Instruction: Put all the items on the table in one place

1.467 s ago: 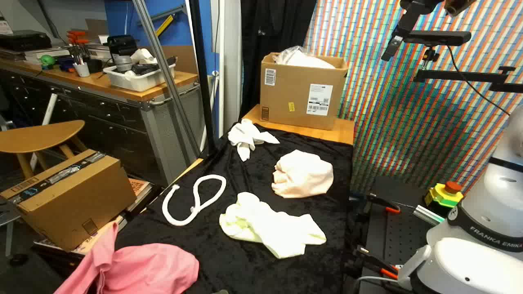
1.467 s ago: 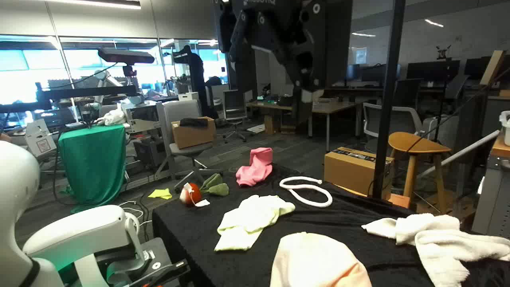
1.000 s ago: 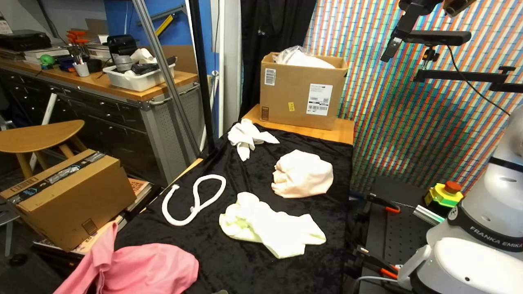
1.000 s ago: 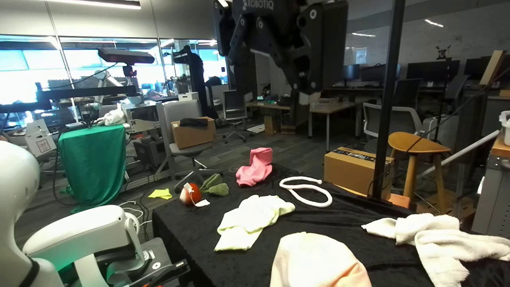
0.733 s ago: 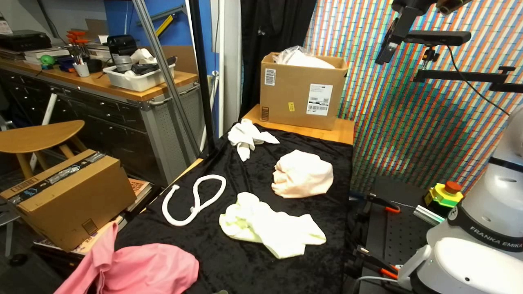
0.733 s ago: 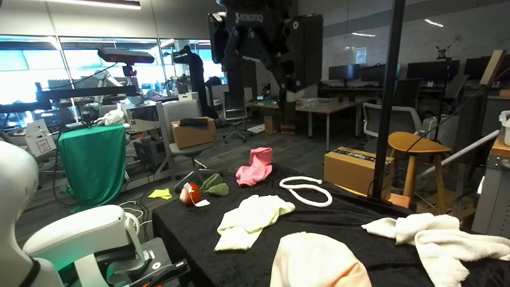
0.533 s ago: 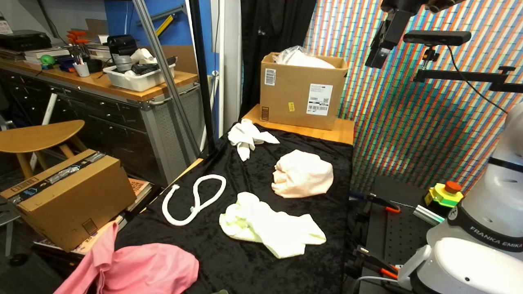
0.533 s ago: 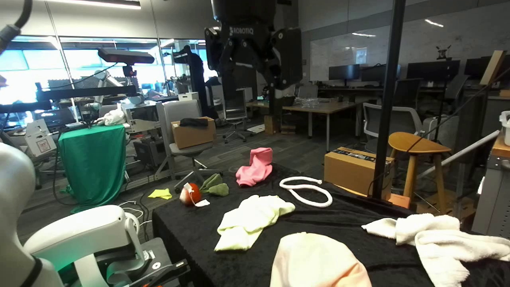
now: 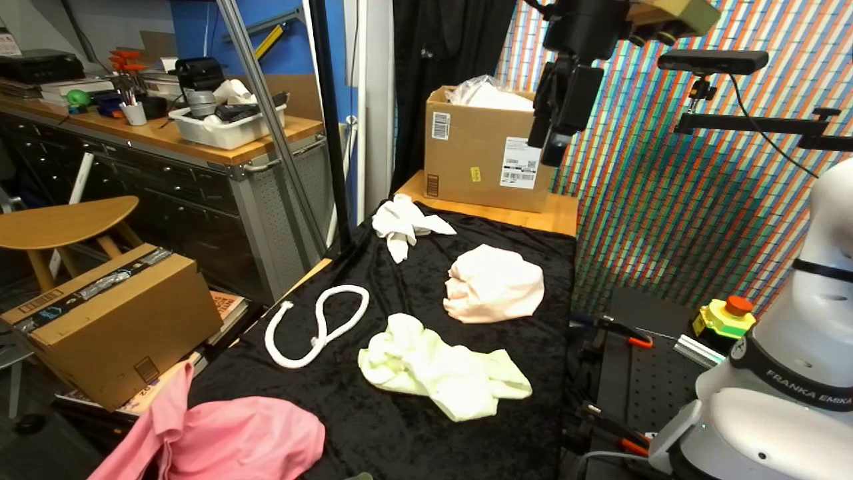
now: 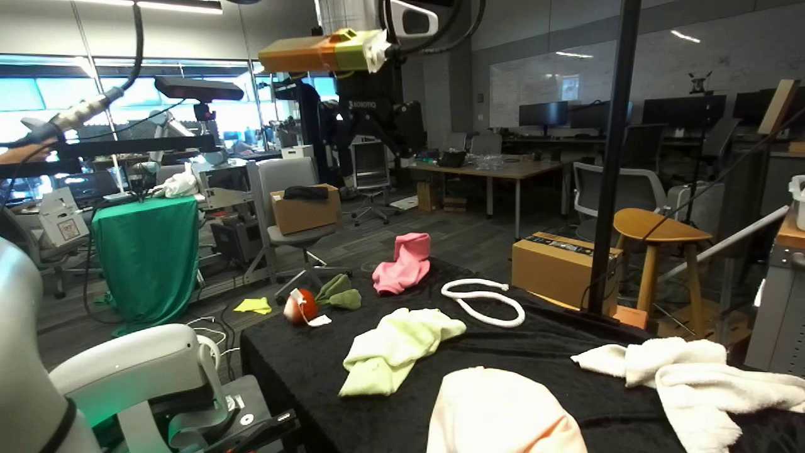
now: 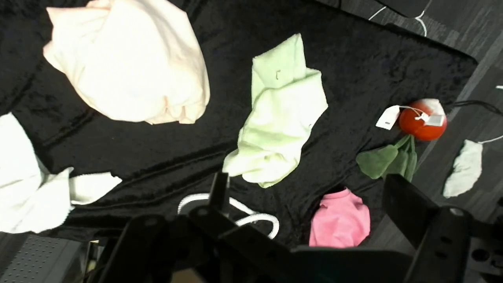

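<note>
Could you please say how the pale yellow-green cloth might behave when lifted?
The pale yellow-green cloth would probably sag, since it lies in soft folds. Lifted by one end, it may unfold, as its layers look loosely bunched.

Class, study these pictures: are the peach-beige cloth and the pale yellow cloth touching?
Apart. The wrist view shows it: seen from above, a strip of black tabletop runs unbroken between the peach-beige cloth and the pale yellow cloth.

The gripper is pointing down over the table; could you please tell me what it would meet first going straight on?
Most likely the pale yellow cloth: in the wrist view it lies ahead of the open gripper, though depth and the exact aim are hard to judge.
</note>
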Tool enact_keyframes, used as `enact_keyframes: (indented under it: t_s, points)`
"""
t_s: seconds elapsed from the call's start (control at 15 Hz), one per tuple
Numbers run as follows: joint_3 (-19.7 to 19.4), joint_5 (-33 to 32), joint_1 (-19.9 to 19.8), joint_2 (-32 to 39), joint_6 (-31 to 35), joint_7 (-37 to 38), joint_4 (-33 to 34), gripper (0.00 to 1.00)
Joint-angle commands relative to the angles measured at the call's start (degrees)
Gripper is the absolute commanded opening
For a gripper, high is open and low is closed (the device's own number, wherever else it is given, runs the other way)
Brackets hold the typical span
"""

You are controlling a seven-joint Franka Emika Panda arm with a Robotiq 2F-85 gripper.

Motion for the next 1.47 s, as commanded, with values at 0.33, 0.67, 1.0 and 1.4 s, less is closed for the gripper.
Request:
enact_keyframes:
  t_s: [0.33, 0.67, 1.0, 1.4]
  points:
    - [4.36, 4.46, 4.8, 15.91, 6.7, -1.23, 7.8, 1.0]
    - [8.91, 7.63, 6.3, 25.2, 13.35, 0.77, 12.06, 1.0]
    - [14.15, 6.97, 7.35, 33.0, 23.54, 2.47, 14.22, 1.0]
    - [18.15, -0.77, 8.18, 43.87, 30.51, 7.62, 19.47, 1.0]
